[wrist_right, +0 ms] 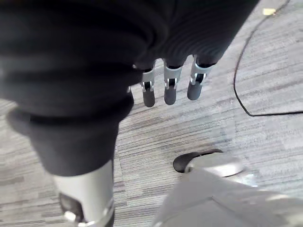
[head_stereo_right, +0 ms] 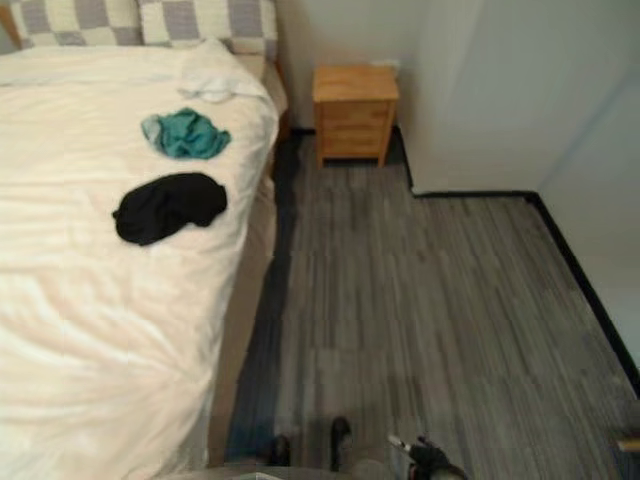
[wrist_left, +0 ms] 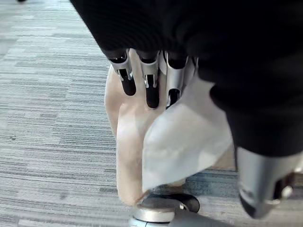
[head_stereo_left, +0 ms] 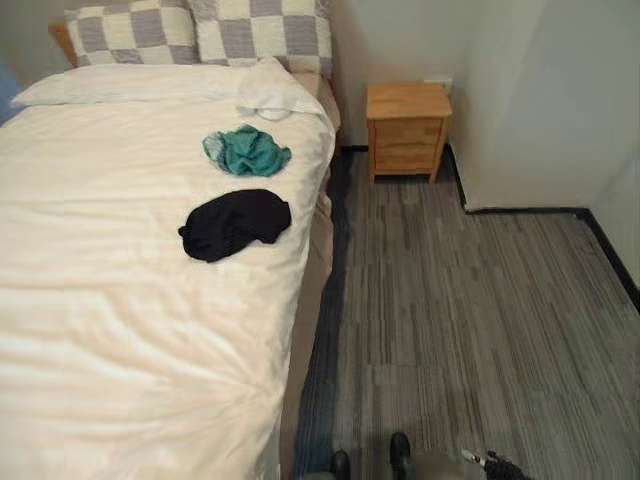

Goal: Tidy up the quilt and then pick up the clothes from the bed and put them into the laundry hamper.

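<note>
A smooth cream quilt (head_stereo_left: 120, 300) covers the bed, carrying a crumpled black garment (head_stereo_left: 235, 223) and a bunched teal one (head_stereo_left: 247, 151), well apart from both hands. The left hand (wrist_left: 151, 80) and right hand (wrist_right: 170, 85) hang with straight fingers, the left over cream-white cloth and the right over striped grey carpet (head_stereo_left: 470, 320), holding nothing.

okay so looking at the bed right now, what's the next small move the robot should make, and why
Probably step toward the bed and reach for the black garment, the nearest piece. The quilt already lies fairly smooth, while the black garment, a teal one and a white one sit on it. Both the left hand and the right hand hang open and empty, the left over cream-white cloth and the right over the floor.
</note>
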Available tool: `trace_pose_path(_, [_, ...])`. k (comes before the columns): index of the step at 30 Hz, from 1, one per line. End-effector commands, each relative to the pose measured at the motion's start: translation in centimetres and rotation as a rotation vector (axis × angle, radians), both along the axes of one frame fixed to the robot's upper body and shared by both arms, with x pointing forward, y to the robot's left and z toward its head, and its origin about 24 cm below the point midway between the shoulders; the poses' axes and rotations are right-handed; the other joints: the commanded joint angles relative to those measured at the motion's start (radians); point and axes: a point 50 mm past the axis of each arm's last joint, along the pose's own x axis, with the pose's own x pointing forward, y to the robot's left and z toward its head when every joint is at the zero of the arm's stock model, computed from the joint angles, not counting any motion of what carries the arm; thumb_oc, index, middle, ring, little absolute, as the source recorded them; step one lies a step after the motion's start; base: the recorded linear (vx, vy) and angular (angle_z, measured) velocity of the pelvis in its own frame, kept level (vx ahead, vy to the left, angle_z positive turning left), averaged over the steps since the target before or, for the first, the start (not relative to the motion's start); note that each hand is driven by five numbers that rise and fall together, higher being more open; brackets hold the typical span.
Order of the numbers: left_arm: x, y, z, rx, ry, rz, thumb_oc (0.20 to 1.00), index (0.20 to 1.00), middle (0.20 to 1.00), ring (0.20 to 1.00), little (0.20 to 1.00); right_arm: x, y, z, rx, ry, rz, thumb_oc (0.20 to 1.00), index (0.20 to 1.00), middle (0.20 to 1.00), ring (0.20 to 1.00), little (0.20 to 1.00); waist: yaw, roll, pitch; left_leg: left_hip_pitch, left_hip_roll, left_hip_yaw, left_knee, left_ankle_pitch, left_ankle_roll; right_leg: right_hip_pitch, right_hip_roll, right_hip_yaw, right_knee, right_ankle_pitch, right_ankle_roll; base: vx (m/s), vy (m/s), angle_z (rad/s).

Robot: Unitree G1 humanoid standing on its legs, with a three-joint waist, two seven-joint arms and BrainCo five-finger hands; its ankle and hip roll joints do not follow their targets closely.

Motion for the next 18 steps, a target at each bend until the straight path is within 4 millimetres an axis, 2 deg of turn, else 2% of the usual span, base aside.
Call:
trace_pose_path(1, [3.2,2.6,0.9,0.135,-0.091,0.145,1.0,1.0,1.0,1.0,1.0,-1.4,-0.7,-0.1,-0.005,0.043,-0.046,1.0,1.0,1.0,1.0,1.0,-0.038,-0.04,0.047,-0.029,-0.073,0.002,0.096,-0.082,-0.007,0.044,-0.195,-0.004,-0.138,0.112,0.068,0.3,-0.202,-0.15])
trace_pose_path(3, [3.6,2.6,1.0,0.146,-0.089,0.137,1.0,1.0,1.0,1.0,1.0,-1.7,-0.7,-0.2,0.009,0.067,-0.065,1.0,1.0,1.0,1.0,1.0,-0.06,-0.045,0.063,-0.011,-0.078,0.006,0.097,-0.109,-0.013,0.015,-0.185,0.028,-0.32,0.166,0.09,0.36,-0.184,-0.18])
trace_pose_path(6, [3.2,2.6,0.9,0.15,-0.075,0.146,1.0,1.0,1.0,1.0,1.0,-2.3,-0.5,-0.4,0.018,0.08,-0.069,1.0,1.0,1.0,1.0,1.0,-0.083,-0.042,0.073,0.017,-0.076,0.004,0.102,-0.132,-0.013,-0.008,-0.177,0.051,-0.423,0.192,0.107,0.47,-0.186,0.01])
trace_pose_path(7, [2.9,2.6,0.9,0.155,-0.066,0.145,1.0,1.0,1.0,1.0,1.0,-3.0,-0.4,-0.5,0.022,0.104,-0.07,1.0,1.0,1.0,1.0,1.0,-0.095,-0.044,0.082,0.037,-0.071,0.006,0.125,-0.161,-0.011,-0.012,-0.177,0.056,-0.455,0.2,0.116,0.72,-0.329,0.08])
trace_pose_path(9, [2.7,2.8,0.9,0.159,-0.061,0.14,1.0,1.0,1.0,1.0,1.0,-3.6,-0.2,-0.7,0.028,0.126,-0.062,1.0,1.0,1.0,1.0,1.0,-0.106,-0.047,0.087,0.057,-0.063,0.011,0.149,-0.192,-0.013,-0.016,-0.182,0.059,-0.456,0.21,0.12,0.66,-0.324,-0.46])
trace_pose_path(10, [2.4,2.9,0.9,0.16,-0.055,0.144,1.0,1.0,1.0,1.0,1.0,-4.5,0.0,-0.8,0.028,0.156,-0.073,1.0,1.0,1.0,1.0,1.0,-0.114,-0.052,0.085,0.085,-0.049,0.021,0.17,-0.222,-0.021,-0.008,-0.193,0.049,-0.434,0.203,0.124,0.7,-0.355,-0.39])
trace_pose_path(12, [2.1,3.0,0.9,0.166,-0.046,0.157,1.0,1.0,1.0,1.0,1.0,-5.4,0.0,-0.9,0.024,0.197,-0.079,1.0,1.0,1.0,1.0,1.0,-0.119,-0.05,0.073,0.115,-0.029,0.027,0.181,-0.246,-0.035,0.011,-0.193,0.04,-0.418,0.181,0.126,0.75,-0.368,0.14])
trace_pose_path(13, [1.7,2.9,0.8,0.162,-0.038,0.172,1.0,1.0,1.0,1.0,1.0,-6.3,0.0,-1.0,0.012,0.26,-0.051,1.0,1.0,1.0,1.0,1.0,-0.126,-0.04,0.051,0.156,-0.007,0.015,0.197,-0.256,-0.059,0.011,-0.183,0.057,-0.385,0.174,0.121,0.67,-0.321,0.11])
trace_pose_path(15, [1.7,2.7,0.8,0.149,-0.046,0.15,1.0,1.0,1.0,1.0,1.0,-6.1,-0.4,-0.9,0.013,0.196,-0.075,1.0,1.0,1.0,1.0,1.0,-0.127,-0.029,0.027,0.166,0.034,-0.004,0.273,-0.194,-0.094,0.021,-0.158,0.072,-0.325,0.16,0.091,0.67,-0.321,-0.26])
trace_pose_path(17, [1.6,2.3,0.7,0.134,-0.06,0.188,1.0,1.0,1.0,1.0,1.0,-5.2,-1.3,-0.5,-0.004,0.15,-0.065,1.0,1.0,1.0,1.0,1.0,-0.12,-0.017,0.001,0.14,0.063,-0.004,0.404,-0.024,-0.128,0.051,-0.13,0.039,-0.326,0.144,0.066,0.55,-0.24,-0.13])
trace_pose_path(18, [1.8,2.2,0.7,0.128,-0.074,0.208,1.0,1.0,1.0,1.0,1.0,-4.8,-2.0,-0.3,-0.025,0.139,-0.048,1.0,1.0,1.0,1.0,1.0,-0.111,-0.027,-0.004,0.07,0.076,0.002,0.499,0.056,-0.136,0.088,-0.12,0.033,-0.339,0.135,0.044,0.4,-0.179,0.36])
